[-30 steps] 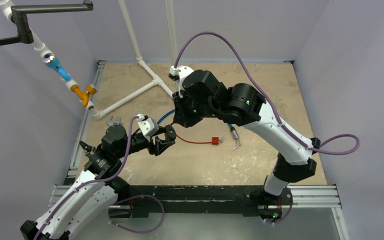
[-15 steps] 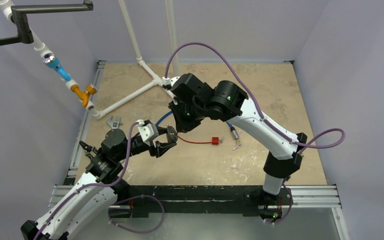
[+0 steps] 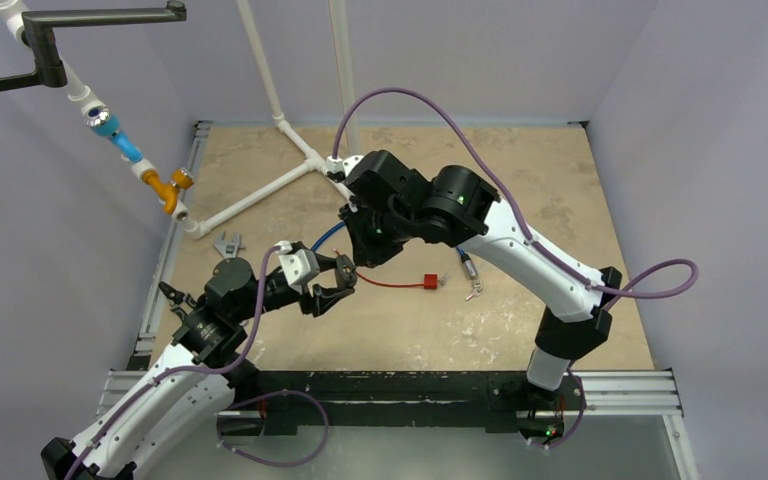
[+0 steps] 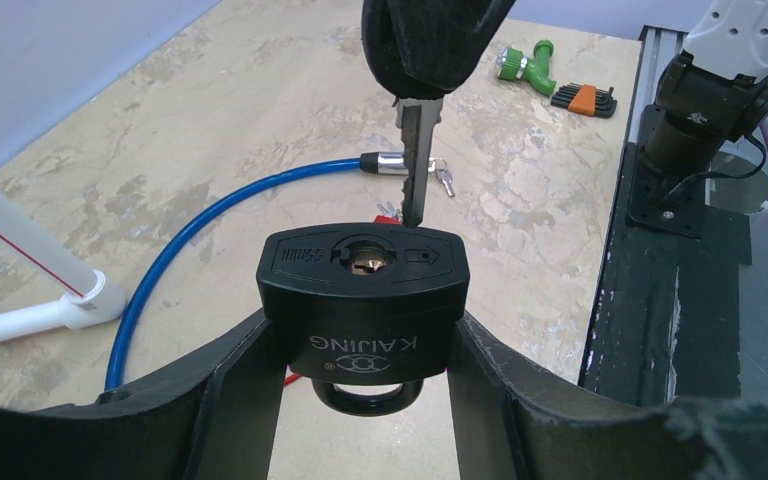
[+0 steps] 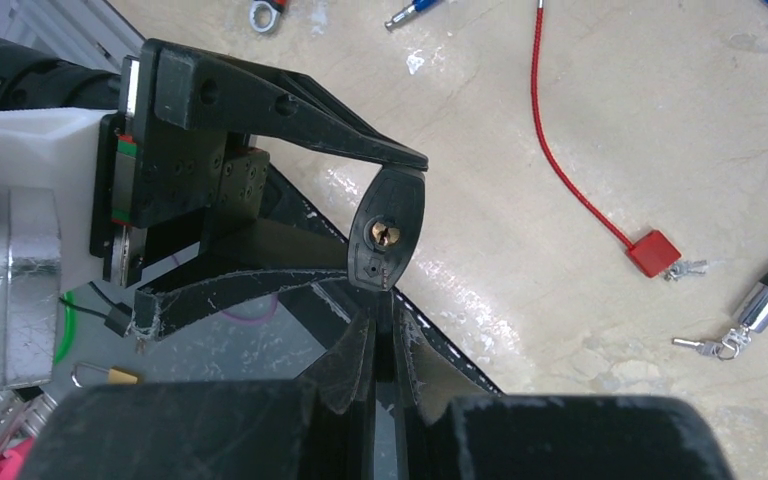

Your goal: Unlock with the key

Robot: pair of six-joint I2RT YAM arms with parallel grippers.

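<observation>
**Beige tabletop: key tip off the keyhole**

Marbled table (image 4: 260, 90) lies beneath both arms. The left gripper (image 4: 365, 335) clamps the black padlock (image 4: 363, 290) by its sides, keyhole face turned up. The right gripper (image 4: 422, 90), pressed together, pinches the key (image 4: 417, 170) blade-down, its tip just beside the keyhole, not in it. A blue cable (image 4: 210, 215) and a red cable lock (image 5: 654, 252) lie beyond. The right arm arches leftward, wrist bent down.

Left wrist view: the key (image 4: 416, 170) head is buried between the right gripper (image 4: 422, 90) fingers, and that gripper is cut off at the 12 o'clock edge. The padlock (image 4: 365, 290) shackle is mostly behind its body. Whether the key tip touches the padlock cannot be determined. Top view: both are too small to resolve
</observation>
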